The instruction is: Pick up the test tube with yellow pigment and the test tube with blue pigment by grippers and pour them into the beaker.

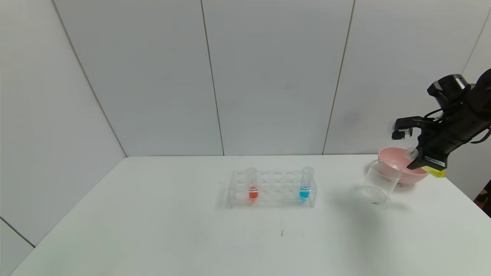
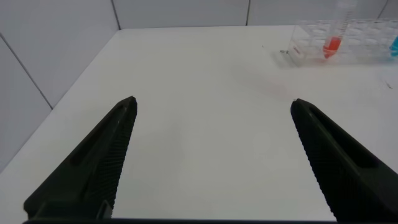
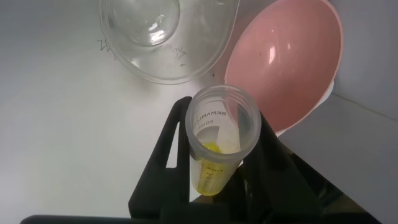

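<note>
The right gripper (image 3: 217, 168) is clamped on the yellow tube (image 3: 219, 140), tilted near the beaker (image 1: 378, 184) and the pink bowl (image 1: 402, 165). Its mouth looks off-centre, so tipping further could spill liquid onto the table (image 1: 191, 237) or bowl. The blue tube (image 1: 305, 183) waits in the rack (image 1: 273, 189); the left gripper (image 2: 211, 155) hangs spread.

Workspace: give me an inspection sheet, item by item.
Surface: white table, faint marks near the front.
Job's things: yellow tube tilted in the right pincer above the pink bowl; blue tube upright in the rack; beaker on the table beside the bowl.
Clutter: red-orange tube in the rack.
Grippers: right pincer shut on the yellow tube; left pincer open over bare table.
Cables: black lead at the right arm.
Surroundings: grey wall panels.
</note>
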Motion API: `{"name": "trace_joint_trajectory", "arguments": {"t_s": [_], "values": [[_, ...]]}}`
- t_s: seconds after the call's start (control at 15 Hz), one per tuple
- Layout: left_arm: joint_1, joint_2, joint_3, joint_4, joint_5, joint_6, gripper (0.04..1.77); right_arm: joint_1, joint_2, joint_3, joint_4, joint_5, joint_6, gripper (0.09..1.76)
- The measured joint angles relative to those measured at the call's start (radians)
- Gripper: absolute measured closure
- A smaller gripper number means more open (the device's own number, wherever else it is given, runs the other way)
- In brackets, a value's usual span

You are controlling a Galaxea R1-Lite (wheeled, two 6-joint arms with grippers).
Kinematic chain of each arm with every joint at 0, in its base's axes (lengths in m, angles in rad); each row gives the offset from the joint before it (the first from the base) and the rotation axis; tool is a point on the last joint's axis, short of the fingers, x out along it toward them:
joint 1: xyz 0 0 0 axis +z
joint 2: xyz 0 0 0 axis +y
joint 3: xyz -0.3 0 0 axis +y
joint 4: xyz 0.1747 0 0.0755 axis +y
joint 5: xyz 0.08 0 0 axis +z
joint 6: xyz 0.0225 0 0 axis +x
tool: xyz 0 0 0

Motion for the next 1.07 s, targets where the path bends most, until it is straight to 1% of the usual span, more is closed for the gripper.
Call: {"name": "trace_joint_trajectory", "arguments": {"t_s": [0.6,0.8,1.07], "values": [[0.000,0.000,0.000,0.000,0.000,0.000,0.05,0.062,0.014,0.000,0.011,-0.209,-0.010,1.30],[0.000,0.000,0.000,0.000,0.000,0.000,0.05,0.077,0.021,0.000,0.007,-0.254,-0.016,1.30],[-0.001,0.000,0.000,0.000,0.000,0.000,0.05,0.098,0.030,0.000,0.003,-0.377,-0.037,1.30]]}}
